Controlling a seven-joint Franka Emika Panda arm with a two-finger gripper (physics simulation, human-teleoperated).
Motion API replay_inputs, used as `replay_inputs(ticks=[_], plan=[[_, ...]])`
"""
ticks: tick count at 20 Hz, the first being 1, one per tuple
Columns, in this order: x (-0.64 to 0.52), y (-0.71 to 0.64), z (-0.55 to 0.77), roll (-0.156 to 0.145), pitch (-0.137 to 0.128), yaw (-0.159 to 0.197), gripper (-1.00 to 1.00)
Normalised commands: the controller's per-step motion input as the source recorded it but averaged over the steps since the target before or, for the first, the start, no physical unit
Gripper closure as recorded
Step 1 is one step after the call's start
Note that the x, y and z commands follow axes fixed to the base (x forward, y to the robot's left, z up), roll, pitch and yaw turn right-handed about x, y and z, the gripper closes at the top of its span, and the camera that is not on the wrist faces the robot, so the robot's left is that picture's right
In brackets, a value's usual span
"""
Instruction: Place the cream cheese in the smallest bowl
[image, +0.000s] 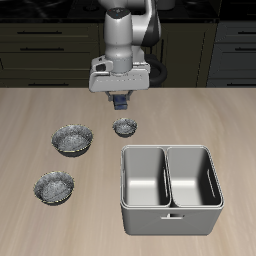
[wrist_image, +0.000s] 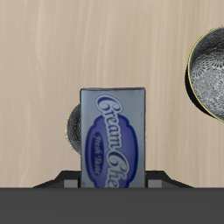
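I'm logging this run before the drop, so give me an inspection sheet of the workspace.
Surface: light wood table, flat.
Job's things: cream cheese held flat in the gripper, above the smallest bowl; not yet in it.
Clutter: two wider bowls, one farther back, one nearer the table's front edge; grey double-compartment bin, both compartments bare.
Grippers: gripper shut on the box.
Cables: nothing seen.
Surroundings: dark cabinets behind the table.
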Motion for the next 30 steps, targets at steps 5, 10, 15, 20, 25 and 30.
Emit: replay_inputs(ticks=[5, 10, 15, 20, 25, 30], plan=[[0.03, -0.01, -0.21, -0.001, 0.041, 0.007, 1.00], [0.03, 0.03, -0.18, -0.001, 0.029, 0.010, 1.00], [0.02, -0.02, -0.14, -0.019, 0.031, 0.012, 1.00], [0.00, -0.02, -0.08, -0.017, 0.035, -0.004, 1.00], [-0.04, -0.01, -0.05, -0.029, 0.027, -0.017, -1.00], [-0.01, 0.01, -0.07, 0.003, 0.028, -0.007, -1.00]])
